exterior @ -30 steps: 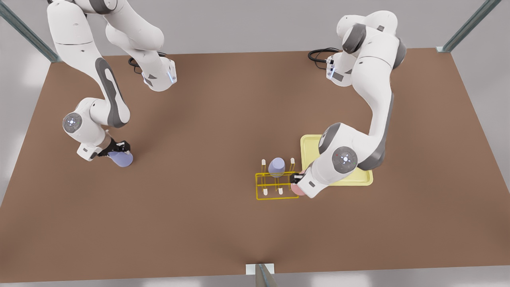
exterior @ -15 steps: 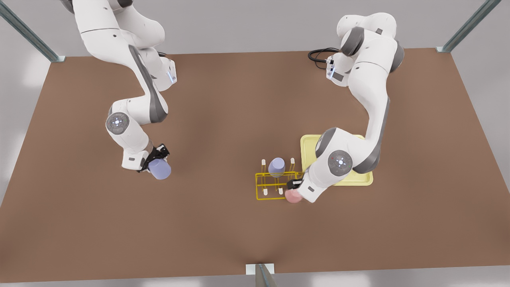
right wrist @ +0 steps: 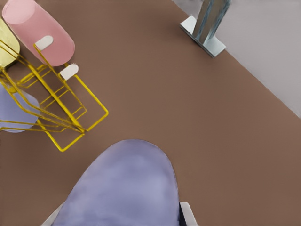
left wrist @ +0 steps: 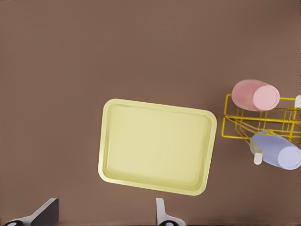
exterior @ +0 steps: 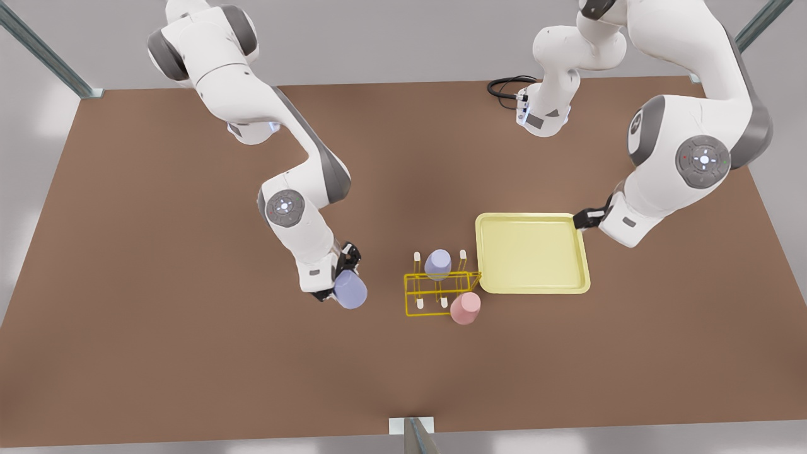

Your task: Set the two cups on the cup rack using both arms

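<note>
While the pink cup [exterior: 465,308] sits upside down on the corner peg of the rack [exterior: 438,293] nearest the tray [exterior: 533,253], a lavender cup [exterior: 437,264] sits on the middle peg of the rack's far row. Both show again from the left wrist, pink [left wrist: 255,95] and lavender [left wrist: 277,150], beside the tray [left wrist: 157,146].

Over the tray's far corner on the front view's right hangs the left end effector [exterior: 585,219], its fingers [left wrist: 162,214] spread apart and holding nothing.

On the front view's left, near the rack but apart from it, the right end effector [exterior: 345,277] is clenched on a second lavender cup [exterior: 350,289], carried above the brown worktop [exterior: 189,328]. From the right wrist that cup [right wrist: 124,188] looms large, with the rack [right wrist: 51,101] just beyond.
</note>
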You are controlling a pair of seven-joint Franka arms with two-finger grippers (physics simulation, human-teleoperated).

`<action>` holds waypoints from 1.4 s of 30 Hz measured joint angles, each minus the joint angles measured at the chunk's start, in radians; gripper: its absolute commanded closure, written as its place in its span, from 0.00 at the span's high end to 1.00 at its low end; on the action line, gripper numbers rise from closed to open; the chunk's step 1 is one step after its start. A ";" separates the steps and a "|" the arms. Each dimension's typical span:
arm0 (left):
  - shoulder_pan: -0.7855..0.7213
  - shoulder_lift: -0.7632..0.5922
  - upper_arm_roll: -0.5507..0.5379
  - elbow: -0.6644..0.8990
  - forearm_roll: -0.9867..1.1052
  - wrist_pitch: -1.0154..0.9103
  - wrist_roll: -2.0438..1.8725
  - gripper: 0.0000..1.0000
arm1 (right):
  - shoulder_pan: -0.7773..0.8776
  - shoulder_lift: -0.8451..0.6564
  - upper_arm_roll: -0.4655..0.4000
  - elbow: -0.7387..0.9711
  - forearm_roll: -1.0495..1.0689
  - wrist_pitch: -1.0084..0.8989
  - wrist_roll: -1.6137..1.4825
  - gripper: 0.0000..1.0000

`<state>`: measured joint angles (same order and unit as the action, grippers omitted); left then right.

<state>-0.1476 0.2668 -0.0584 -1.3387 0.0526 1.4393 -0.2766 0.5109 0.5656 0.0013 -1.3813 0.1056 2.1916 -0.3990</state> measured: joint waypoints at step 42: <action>-0.018 0.000 -0.033 0.001 -0.030 -0.069 0.289 1.00 | 0.132 0.370 0.014 0.477 0.075 -0.040 0.153 1.00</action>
<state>-0.1657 0.2665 -0.0918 -1.3381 0.0225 1.3705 0.0119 0.6432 0.9361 0.0155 -0.9040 0.1803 2.1515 -0.2462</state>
